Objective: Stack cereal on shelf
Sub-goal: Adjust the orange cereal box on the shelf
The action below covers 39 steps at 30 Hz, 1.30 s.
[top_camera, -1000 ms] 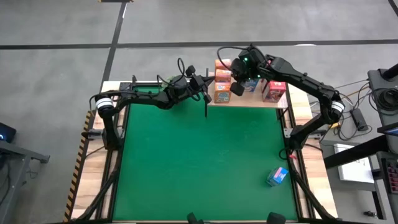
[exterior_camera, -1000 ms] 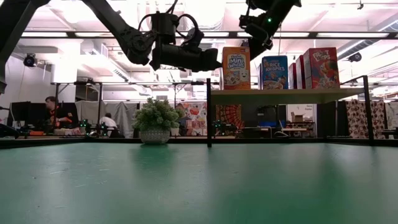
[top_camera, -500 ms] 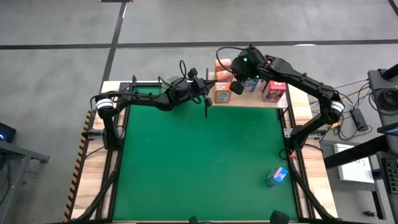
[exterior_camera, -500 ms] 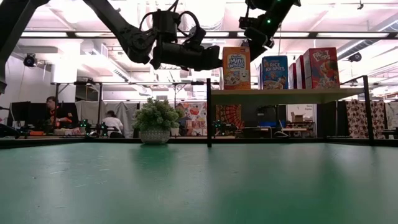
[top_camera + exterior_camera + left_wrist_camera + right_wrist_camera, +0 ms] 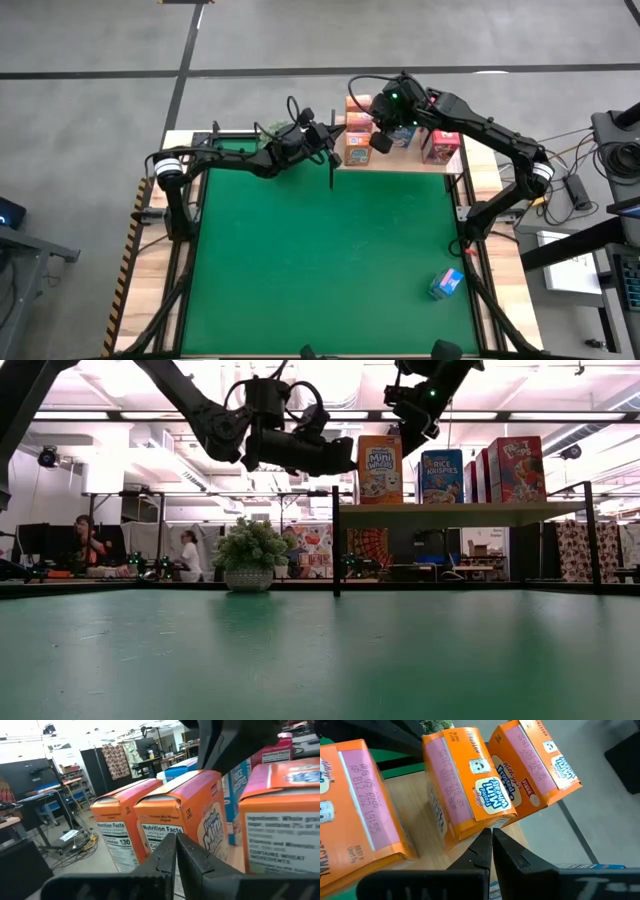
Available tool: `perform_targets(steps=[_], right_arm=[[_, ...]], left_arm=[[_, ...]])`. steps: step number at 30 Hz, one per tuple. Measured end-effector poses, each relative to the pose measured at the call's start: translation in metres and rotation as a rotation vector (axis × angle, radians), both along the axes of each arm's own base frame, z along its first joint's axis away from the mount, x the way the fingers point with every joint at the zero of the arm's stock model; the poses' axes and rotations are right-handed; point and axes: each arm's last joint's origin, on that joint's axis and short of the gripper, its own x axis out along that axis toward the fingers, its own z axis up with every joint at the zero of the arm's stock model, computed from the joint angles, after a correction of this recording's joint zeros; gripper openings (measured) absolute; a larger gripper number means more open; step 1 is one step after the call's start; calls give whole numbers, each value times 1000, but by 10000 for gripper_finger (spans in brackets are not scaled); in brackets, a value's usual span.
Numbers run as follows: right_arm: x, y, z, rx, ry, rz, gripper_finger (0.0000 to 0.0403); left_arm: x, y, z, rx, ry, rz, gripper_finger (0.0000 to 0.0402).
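- High view: my left gripper (image 5: 328, 136) hung at the left end of the shelf (image 5: 400, 163), just beside the orange boxes (image 5: 357, 140). My right gripper (image 5: 380, 128) sat over the same orange group. Red boxes (image 5: 441, 146) stood at the right end, with blue ones between. One blue box (image 5: 447, 283) lay apart on the green mat (image 5: 320, 260), near its right front corner and well away from both arms.
- Low view: the shelf board (image 5: 455, 513) carried an orange box (image 5: 379, 470), a blue box (image 5: 441, 476) and red boxes (image 5: 513, 470), all upright. The left gripper (image 5: 345, 460) was level with the orange box and nearly touching its side. A plant (image 5: 249, 555) stood behind, under that arm.
- Left wrist view: my fingers (image 5: 172, 852) were pressed together and held nothing, tips aimed at the middle orange box (image 5: 180, 815).
- Right wrist view: fingers (image 5: 490, 842) also closed and empty, above two orange boxes (image 5: 470, 785) that sat skewed to each other.
- My read: I was squaring up the orange row. Best done with slow, flat pushes low on the box sides so nothing tipped. The stray blue box was still to fetch.
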Motion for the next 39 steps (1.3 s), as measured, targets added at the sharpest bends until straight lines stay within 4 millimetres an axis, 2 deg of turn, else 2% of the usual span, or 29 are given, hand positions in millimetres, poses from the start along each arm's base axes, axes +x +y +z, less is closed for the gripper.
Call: perform_targets(steps=[15, 24, 36, 39], right_arm=[[-1, 0, 1, -7, 2, 1, 9], [-6, 5, 15, -24, -46, -5, 9], [-11, 8, 15, 4, -25, -23, 9], [-14, 10, 24, -14, -52, -24, 9]], left_arm=[[0, -1, 1, -8, 2, -4, 0], [-5, -4, 10, -17, 25, -7, 0], [-5, -9, 12, -22, 37, -18, 0], [-5, -8, 12, -21, 38, -17, 0]])
